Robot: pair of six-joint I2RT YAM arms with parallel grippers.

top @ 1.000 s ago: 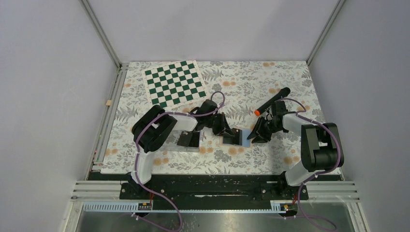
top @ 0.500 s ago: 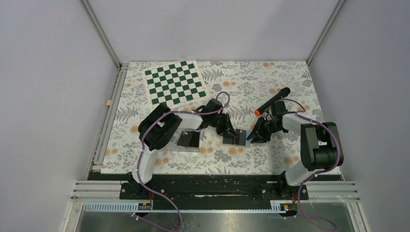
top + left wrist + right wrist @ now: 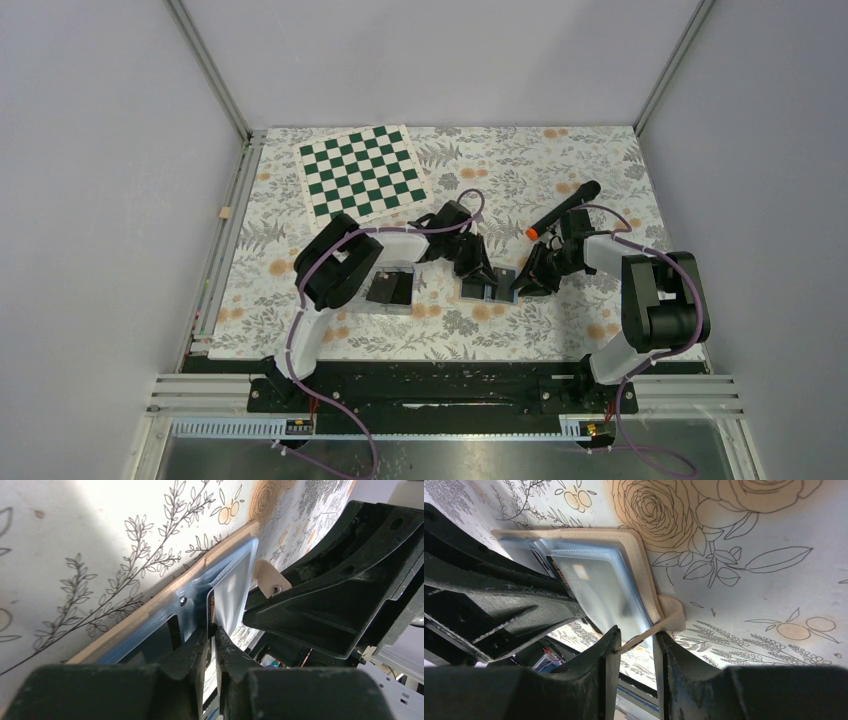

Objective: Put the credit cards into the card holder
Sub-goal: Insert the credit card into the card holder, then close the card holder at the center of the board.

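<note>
The tan card holder lies open on the flowered cloth, its light blue lining facing up. My left gripper is shut on a thin black credit card, held edge-on with its front end in the lining's pocket. From the right, my right gripper is part open around the holder's tan snap strap, which runs slantwise between both fingers. In the top view the left gripper and the right gripper meet over the holder. More black cards lie in the clear tray.
A black marker with an orange tip lies just behind the right gripper. A green and white chessboard mat lies at the back left. The clear tray stands under the left forearm, left of the holder.
My left arm has reached further right, bringing its gripper and the card closer over the holder. The right gripper has stayed in place at the strap.
</note>
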